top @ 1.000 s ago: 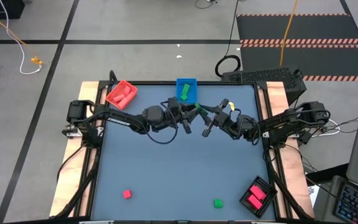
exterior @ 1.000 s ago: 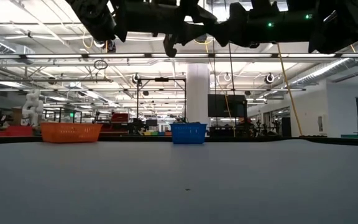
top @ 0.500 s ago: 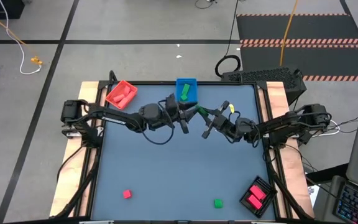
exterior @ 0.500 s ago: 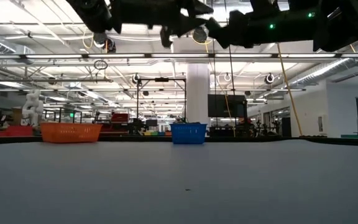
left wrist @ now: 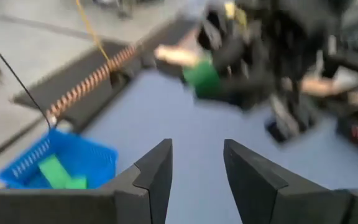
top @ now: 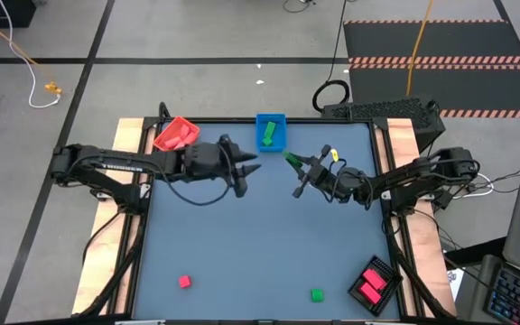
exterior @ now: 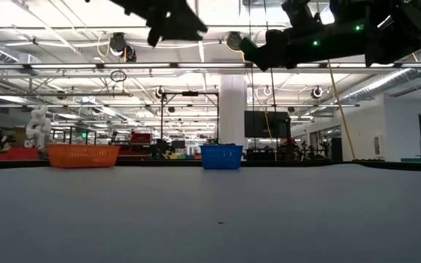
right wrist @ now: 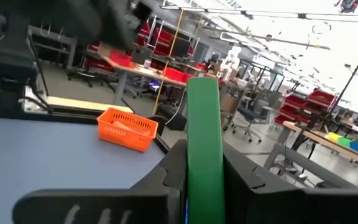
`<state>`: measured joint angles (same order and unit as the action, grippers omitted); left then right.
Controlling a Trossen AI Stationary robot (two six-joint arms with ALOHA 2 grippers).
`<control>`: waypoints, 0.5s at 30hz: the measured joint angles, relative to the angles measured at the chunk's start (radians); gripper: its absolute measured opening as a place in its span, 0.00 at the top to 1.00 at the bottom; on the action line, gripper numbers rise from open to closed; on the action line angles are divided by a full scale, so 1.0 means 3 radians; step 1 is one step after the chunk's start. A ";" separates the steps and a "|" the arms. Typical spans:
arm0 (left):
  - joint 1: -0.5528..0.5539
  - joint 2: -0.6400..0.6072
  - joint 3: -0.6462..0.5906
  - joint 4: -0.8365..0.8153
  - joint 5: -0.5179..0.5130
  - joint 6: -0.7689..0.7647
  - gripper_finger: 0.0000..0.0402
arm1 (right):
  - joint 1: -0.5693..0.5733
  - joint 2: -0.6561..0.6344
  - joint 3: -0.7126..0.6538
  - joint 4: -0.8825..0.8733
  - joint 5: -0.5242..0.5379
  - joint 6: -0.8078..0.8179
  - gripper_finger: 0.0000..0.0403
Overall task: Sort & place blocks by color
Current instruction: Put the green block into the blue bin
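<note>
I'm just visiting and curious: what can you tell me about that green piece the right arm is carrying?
The green bar-shaped block is plain, smooth and plastic-looking, clamped between the fingers of the right gripper and sticking out past their tips. It hangs above the blue-grey tabletop, near the blue tray, touching nothing else.

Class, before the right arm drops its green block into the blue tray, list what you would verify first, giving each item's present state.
1. Right tool shut on the green bar: ok.
2. Green bar above the blue tray: not ok, it sits beside the tray, over the table.
3. Blue tray holds only green pieces: ok, as far as the high view shows.
4. Left tool open and empty: ok.
5. Left arm out of the path to the tray: cannot tell, its tool hangs close by.
6. Loose blocks remaining: a red cube and a green cube.
</note>
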<state>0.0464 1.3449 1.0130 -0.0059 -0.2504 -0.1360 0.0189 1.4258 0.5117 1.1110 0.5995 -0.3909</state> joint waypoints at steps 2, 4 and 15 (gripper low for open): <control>-0.0004 -0.0002 0.0000 -0.0253 0.0133 0.0003 0.64 | -0.0015 0.0000 0.0000 -0.0021 -0.0005 0.0081 0.89; -0.0006 0.0000 0.0000 -0.0470 0.0251 0.0011 0.64 | -0.0031 0.0000 0.0000 -0.0045 -0.0014 0.0168 0.89; -0.0032 0.0028 -0.0116 -0.0925 -0.0434 -0.0071 0.64 | -0.0243 -0.0001 0.0001 -0.0637 -0.0251 0.0742 0.89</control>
<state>0.0368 1.3533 0.9782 -0.2834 -0.3807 -0.1573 -0.0541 1.4254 0.5121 0.9199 0.5243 -0.1683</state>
